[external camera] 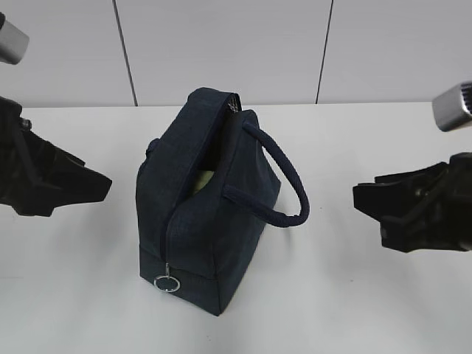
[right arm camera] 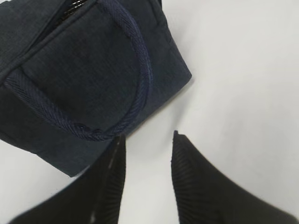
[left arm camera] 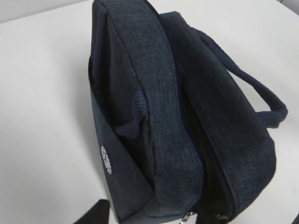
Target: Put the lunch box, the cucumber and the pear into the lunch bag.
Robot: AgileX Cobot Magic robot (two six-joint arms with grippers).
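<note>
Right now the right gripper hangs out to the right of the bag's handle side, jaws partly apart with bare table showing between the fingers, nothing held. One finger tip sits right at the loop of the handle in the right wrist view; cannot tell if it touches. In the exterior view this gripper is at the right, clear of the bag, tips pointing toward it.

Left gripper is at the left of the exterior view, tips aimed at the bag's side, apart from it. Its own wrist view shows only dark slivers at the bottom edge, so how its jaws stand cannot be told from the pictures; nothing seen in it.

Bag stands upright mid-table, navy fabric, long axis running from the camera side back toward the wall, slightly slanted. Zipper end with ring pull faces the camera, low on the near end. Top seam gapes partway; a pale yellowish-green patch shows inside the gap, cannot tell which item. One rope handle arches out to the right side. Left wrist view looks down along the top: folded-over flap, small white print on the side panel.
</note>
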